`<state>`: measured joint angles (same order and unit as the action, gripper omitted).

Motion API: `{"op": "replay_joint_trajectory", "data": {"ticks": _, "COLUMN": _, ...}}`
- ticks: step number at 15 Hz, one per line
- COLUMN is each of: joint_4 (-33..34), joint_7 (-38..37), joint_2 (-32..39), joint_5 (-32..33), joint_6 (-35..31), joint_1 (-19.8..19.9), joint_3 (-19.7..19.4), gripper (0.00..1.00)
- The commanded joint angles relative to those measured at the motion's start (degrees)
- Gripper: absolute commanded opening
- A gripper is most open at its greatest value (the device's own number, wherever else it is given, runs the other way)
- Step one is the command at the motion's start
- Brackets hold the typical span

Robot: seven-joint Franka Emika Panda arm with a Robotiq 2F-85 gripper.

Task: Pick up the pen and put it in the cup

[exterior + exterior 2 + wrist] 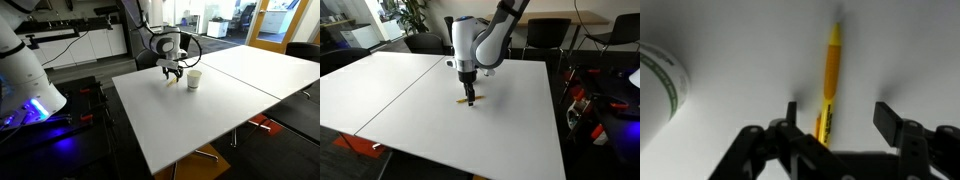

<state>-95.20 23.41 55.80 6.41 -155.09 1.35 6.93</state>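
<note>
Wrist view shows the gripper with its jaws apart and nothing held. The yellow pen lies flat on the white table, running from the upper middle of the frame down between the two fingers and closer to the left one. In an exterior view the gripper hangs low over the table just beside the white cup, which stands upright at the middle of the frame. I judge the task is only at its beginning: the pen is not yet grasped, so closing on it, lifting it and dropping it into the cup are all left.
</note>
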Motion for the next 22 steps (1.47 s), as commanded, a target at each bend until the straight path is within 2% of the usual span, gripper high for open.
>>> {"op": "replay_joint_trajectory", "data": {"ticks": 1, "joint_4": 1.7, "joint_7": 0.0, "joint_2": 0.9, "joint_5": 1.0, "joint_6": 0.4, "joint_1": 0.3, "joint_3": 0.6, "gripper": 0.52}}
{"op": "replay_joint_trajectory", "data": {"ticks": 7, "joint_4": 2.5, "joint_7": -0.1, "joint_2": 0.8, "joint_5": 1.0, "joint_6": 0.5, "joint_1": 0.2, "joint_3": 0.6, "gripper": 0.05}}
{"op": "replay_joint_trajectory", "data": {"ticks": 8, "joint_4": 2.4, "joint_7": -0.1, "joint_2": 0.8, "joint_5": 1.0, "joint_6": 0.5, "joint_1": 0.2, "joint_3": 0.6, "gripper": 0.01}}
{"op": "replay_joint_trajectory", "data": {"ticks": 13, "joint_4": -1.5, "joint_7": -1.1, "joint_2": -2.8, "joint_5": 1.0, "joint_6": -2.0, "joint_1": -0.3, "joint_3": 0.5, "gripper": 0.04}}
{"op": "replay_joint_trajectory", "data": {"ticks": 22, "joint_4": -7.5, "joint_7": -13.2, "joint_2": -11.4, "joint_5": 3.6, "joint_6": -5.2, "joint_1": -8.1, "joint_3": -8.1, "gripper": 0.04}}
